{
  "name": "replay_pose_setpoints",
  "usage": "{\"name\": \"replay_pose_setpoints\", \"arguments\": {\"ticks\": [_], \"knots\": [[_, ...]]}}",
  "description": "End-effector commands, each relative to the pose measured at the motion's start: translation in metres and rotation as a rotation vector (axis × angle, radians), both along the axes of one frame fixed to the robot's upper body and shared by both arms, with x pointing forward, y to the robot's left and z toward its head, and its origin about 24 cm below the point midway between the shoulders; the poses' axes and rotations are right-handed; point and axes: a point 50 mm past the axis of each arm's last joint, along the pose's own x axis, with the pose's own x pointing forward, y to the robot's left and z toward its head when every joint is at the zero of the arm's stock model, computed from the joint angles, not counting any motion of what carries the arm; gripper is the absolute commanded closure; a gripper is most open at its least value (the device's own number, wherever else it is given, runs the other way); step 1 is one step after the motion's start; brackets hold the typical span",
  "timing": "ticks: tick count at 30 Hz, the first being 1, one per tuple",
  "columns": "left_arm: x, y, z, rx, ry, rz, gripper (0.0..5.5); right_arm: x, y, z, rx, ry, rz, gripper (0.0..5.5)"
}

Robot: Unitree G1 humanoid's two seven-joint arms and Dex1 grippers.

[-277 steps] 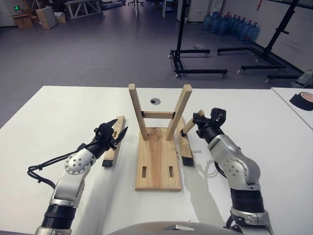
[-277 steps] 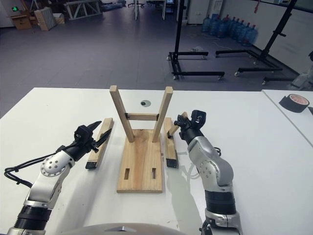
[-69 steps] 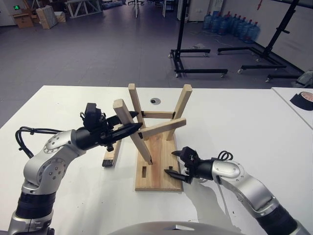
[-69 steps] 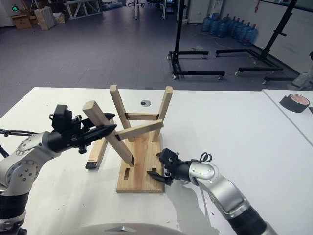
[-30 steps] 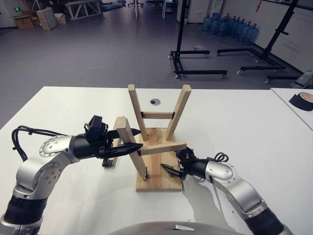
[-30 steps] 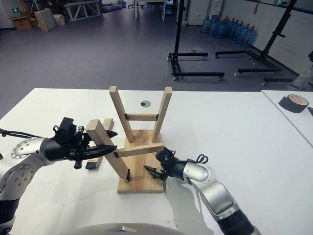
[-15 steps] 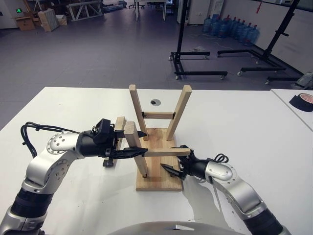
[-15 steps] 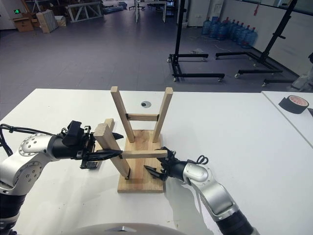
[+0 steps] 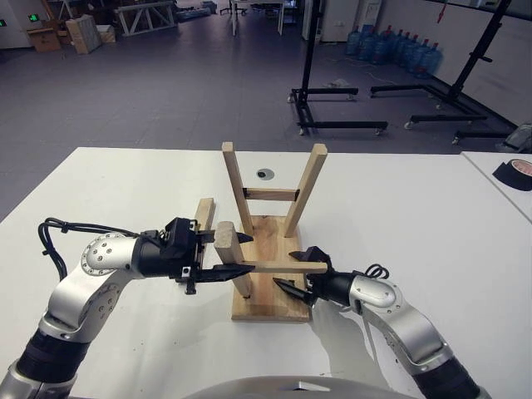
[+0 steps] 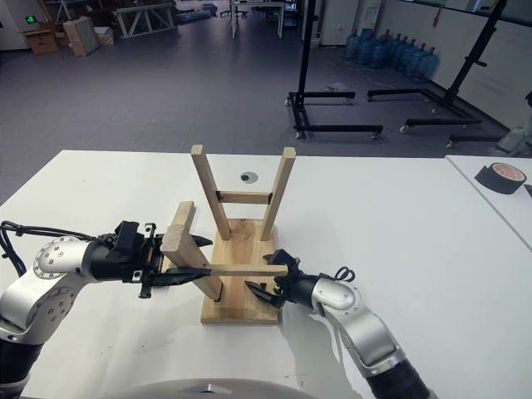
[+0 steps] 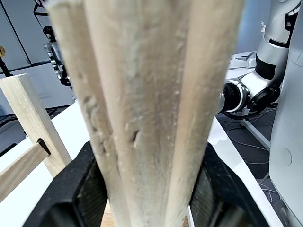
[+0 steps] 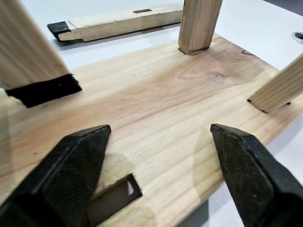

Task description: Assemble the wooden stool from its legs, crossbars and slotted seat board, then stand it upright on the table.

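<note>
Left gripper (image 9: pixel 224 254) pinches leg (image 9: pixel 242 283), frame centre; right gripper (image 9: pixel 294 272) spread over board (image 9: pixel 268 241). Fitting leg; next, likely let go of it.

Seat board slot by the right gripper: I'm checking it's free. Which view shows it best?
Right wrist view: the slot lies close up in the seat board beside the open right gripper. The eye views show the whole board, but leg and gripper overlap that end. The left wrist view looks along the held leg.

The seat board (image 9: pixel 262 304) lies on the table (image 9: pixel 432 199), loose leg (image 9: pixel 204 214) left, held leg frame (image 9: pixel 229 249) above.
</note>
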Motion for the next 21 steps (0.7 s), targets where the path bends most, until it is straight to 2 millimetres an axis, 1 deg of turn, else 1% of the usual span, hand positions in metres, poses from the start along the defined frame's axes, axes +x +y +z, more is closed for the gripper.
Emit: {"name": "replay_pose_setpoints", "arguments": {"ticks": [1,3,6,9,13,17,21], "knots": [[-0.014,0.013,-0.062,0.195,0.4,0.062,3.48,-0.011,-0.006,-0.019,-0.044,0.128,0.004,1.6],[-0.016,0.014,-0.069,0.247,0.425,0.055,3.48,-0.009,-0.008,-0.017,-0.032,0.131,-0.007,1.6],[-0.021,0.018,-0.087,0.361,0.443,0.07,3.48,-0.008,-0.01,-0.017,-0.028,0.13,-0.017,1.6],[-0.023,0.022,-0.101,0.477,0.414,0.089,3.48,-0.007,-0.011,-0.014,-0.019,0.113,-0.042,1.6],[-0.015,0.022,-0.107,0.506,0.4,0.164,3.48,-0.002,-0.02,0.002,0.015,0.068,-0.08,1.6],[-0.023,0.024,-0.117,0.581,0.403,0.145,3.49,-0.001,-0.035,0.011,0.009,0.051,-0.096,1.6],[-0.023,0.03,-0.121,0.617,0.416,0.159,3.49,0.003,-0.052,0.018,-0.005,0.04,-0.127,1.6]]}}
